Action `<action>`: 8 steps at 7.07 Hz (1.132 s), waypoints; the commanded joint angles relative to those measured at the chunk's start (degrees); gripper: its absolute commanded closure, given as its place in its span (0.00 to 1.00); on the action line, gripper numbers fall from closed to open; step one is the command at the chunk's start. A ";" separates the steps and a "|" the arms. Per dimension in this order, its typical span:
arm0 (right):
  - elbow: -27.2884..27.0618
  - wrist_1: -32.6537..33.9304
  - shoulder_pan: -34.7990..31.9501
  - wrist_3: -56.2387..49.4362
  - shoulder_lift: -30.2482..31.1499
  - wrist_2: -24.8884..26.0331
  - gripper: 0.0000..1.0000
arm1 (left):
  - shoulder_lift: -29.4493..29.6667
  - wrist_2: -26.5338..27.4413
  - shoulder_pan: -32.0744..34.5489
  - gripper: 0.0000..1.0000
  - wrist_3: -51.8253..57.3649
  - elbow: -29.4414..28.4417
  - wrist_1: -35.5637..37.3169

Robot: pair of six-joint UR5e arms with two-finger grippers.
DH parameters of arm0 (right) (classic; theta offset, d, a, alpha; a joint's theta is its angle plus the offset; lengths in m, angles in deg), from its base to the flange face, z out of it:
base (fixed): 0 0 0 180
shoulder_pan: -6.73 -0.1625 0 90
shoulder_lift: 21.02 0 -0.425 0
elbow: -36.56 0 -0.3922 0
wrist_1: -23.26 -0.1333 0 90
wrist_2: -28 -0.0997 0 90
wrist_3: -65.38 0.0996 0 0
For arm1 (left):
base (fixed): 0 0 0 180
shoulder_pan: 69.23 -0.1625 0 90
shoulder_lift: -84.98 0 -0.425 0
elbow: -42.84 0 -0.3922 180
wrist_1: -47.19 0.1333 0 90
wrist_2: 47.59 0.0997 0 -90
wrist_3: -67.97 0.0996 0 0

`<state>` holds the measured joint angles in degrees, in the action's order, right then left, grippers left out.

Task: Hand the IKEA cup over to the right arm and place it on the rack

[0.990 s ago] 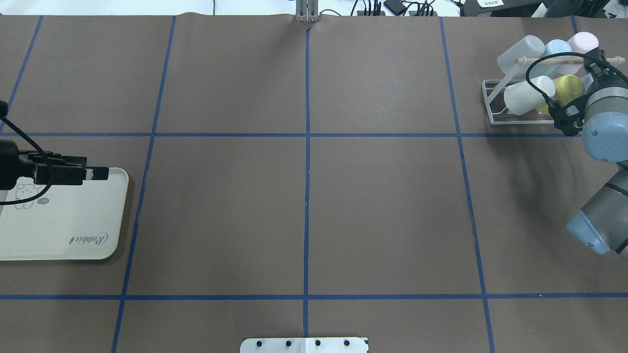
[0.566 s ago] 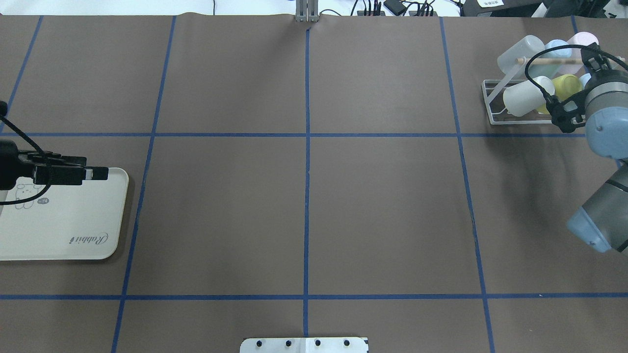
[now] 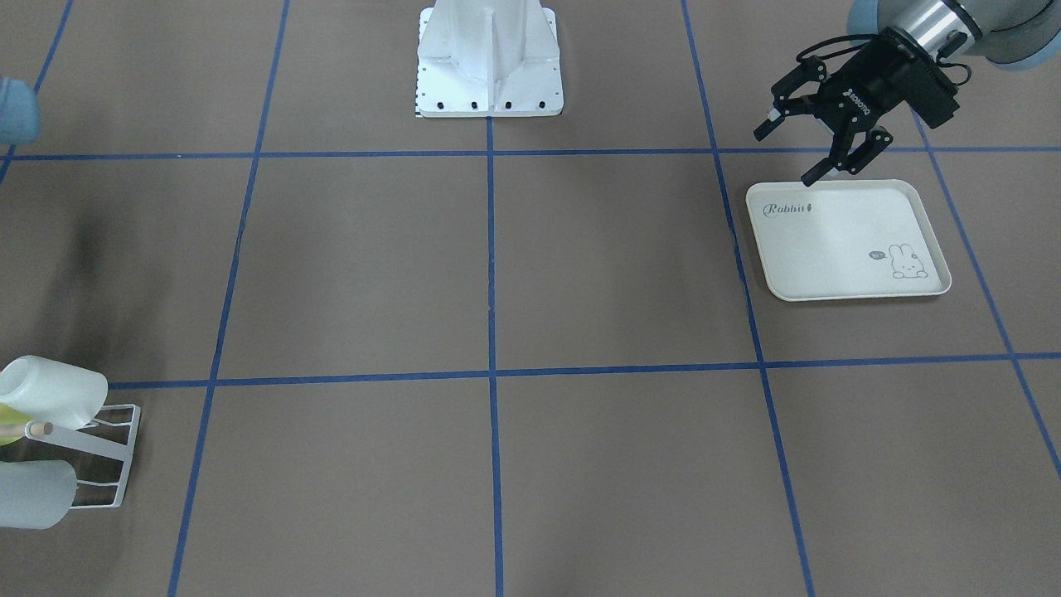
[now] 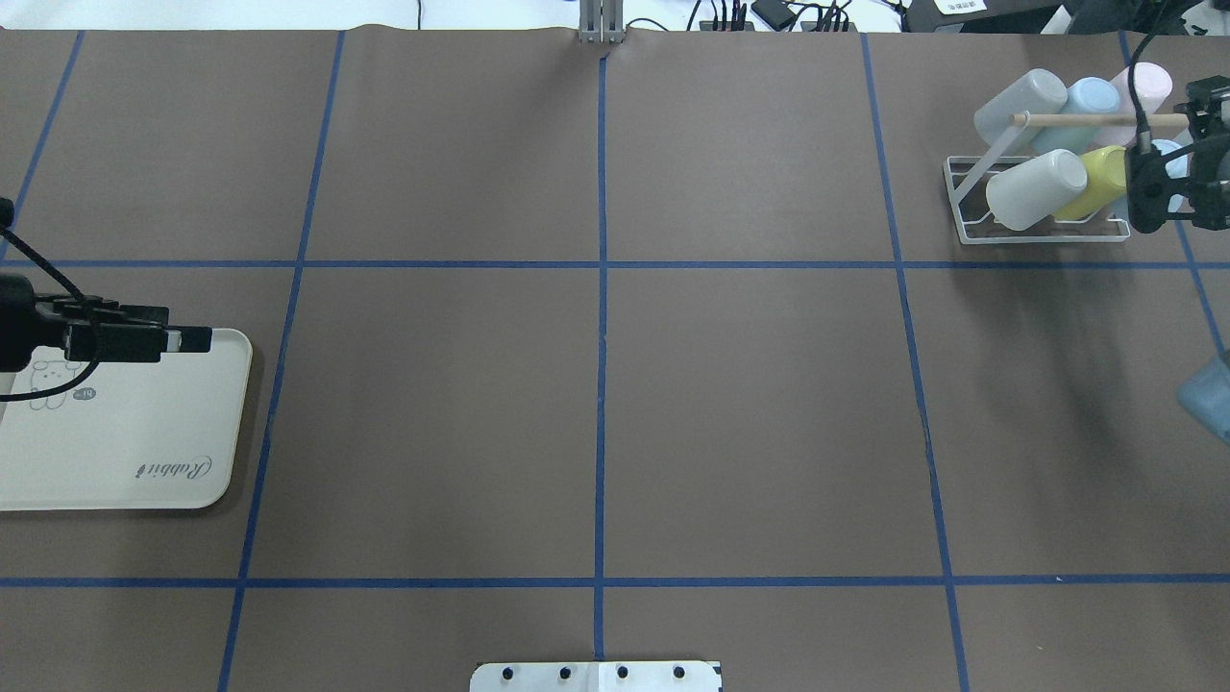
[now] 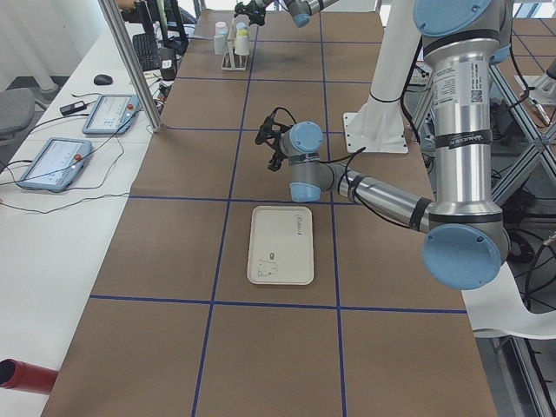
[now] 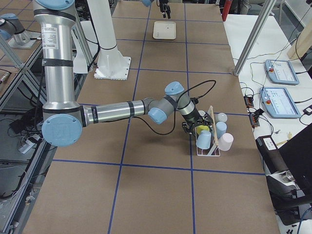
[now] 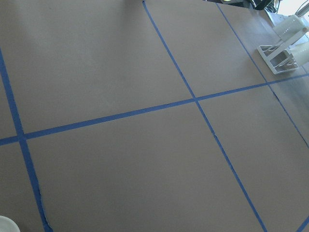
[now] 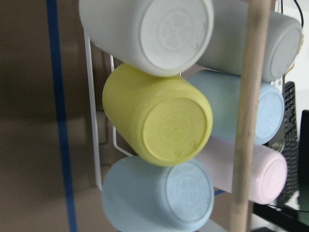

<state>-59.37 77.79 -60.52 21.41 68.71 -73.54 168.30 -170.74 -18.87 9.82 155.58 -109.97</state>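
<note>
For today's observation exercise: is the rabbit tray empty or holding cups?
Empty: the tray shows only its printed rabbit and lettering, no cups.

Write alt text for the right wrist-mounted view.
Six plastic cups lie bases-out on a white wire rack: yellow cup centre, white cup above, light-blue cup below, three more behind a wooden dowel at right. Brown table with blue tape line at left.

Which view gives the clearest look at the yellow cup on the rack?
Right wrist-mounted: the yellow cup fills mid-frame, base toward the camera. Overhead shows it partly hidden behind a white cup; exterior right shows it tiny; front-facing catches only a sliver at the frame edge.
</note>
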 commanded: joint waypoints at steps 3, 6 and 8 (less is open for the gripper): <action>-2.41 1.28 -10.87 40.00 9.72 -21.15 0.00 | 0.00 0.01 0.00 0.00 0.31 -0.07 0.01; -7.65 26.29 -21.06 48.19 11.25 -29.75 0.00 | -2.97 0.01 0.35 0.00 2.32 -0.25 0.19; -9.81 38.62 -22.13 43.91 11.77 -29.68 0.00 | -9.36 -0.34 5.68 0.00 17.82 -0.51 2.72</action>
<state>-68.19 109.81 -81.55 67.79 80.03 -102.85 162.87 -170.97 -16.32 19.41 155.21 -108.88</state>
